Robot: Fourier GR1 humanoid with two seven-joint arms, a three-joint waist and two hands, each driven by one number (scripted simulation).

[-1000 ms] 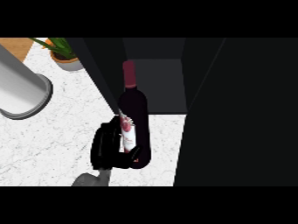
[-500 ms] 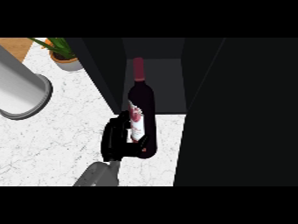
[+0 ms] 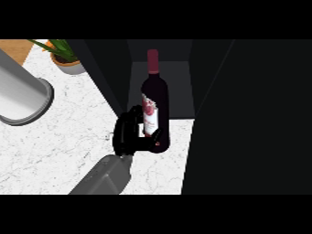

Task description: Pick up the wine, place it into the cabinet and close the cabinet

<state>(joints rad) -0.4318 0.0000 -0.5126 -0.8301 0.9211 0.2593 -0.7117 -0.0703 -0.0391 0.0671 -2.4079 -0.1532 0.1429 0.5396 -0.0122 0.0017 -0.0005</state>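
Left hand [image 3: 130, 135] curled around wine [image 3: 155, 98] at cabinet [image 3: 178, 87] mouth, over white marble counter [image 3: 43, 155]. Potted plant [image 3: 65, 58] at eleven o'clock. Right hand's fingers: cannot tell.

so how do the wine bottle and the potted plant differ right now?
The wine bottle is dark with a red cap and sits at the cabinet's opening; the potted plant is green-leaved in a pale pot, at the counter's far left. The bottle is held by a hand; the plant stands free. Both look upright.
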